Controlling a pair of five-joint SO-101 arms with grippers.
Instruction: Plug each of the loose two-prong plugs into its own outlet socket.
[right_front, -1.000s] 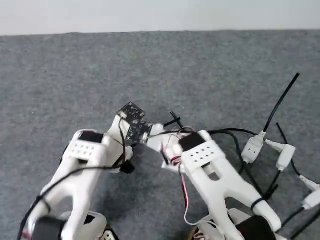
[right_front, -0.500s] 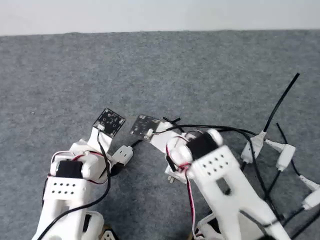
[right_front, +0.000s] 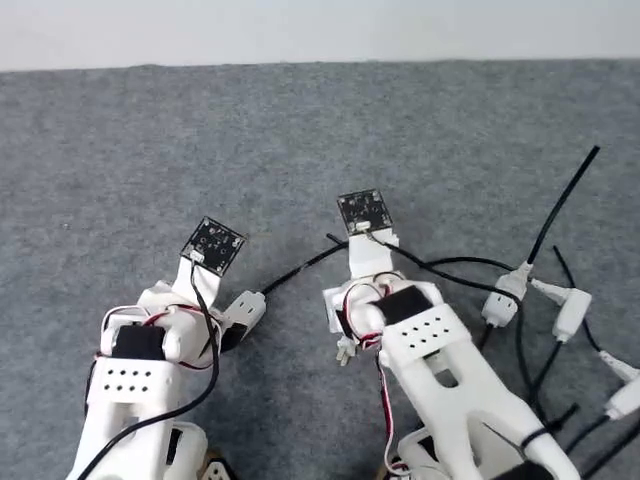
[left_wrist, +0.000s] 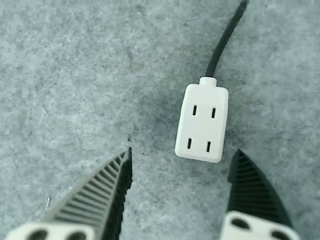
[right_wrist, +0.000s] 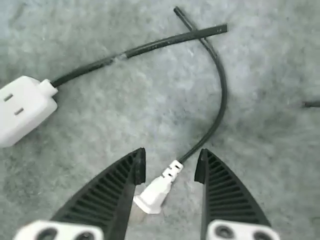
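A white outlet socket with two pairs of slots lies flat on the grey carpet, its black cord running away from it. My left gripper hovers open over its near end, one finger on each side. In the high view this socket sits just beside the left arm. My right gripper is open with a small white two-prong plug lying between its fingers, close to one of them. The plug's thin black cord curves away from it. The same socket lies off to the side.
More white plugs and sockets lie among tangled black cables at the table's right edge. Another white piece lies nearer the front right. Bare grey carpet stretches across the far half.
The two arms have parted from the middle. The left arm drew back and the socket now lies on the carpet. The right wrist swung round from pointing left to pointing away.
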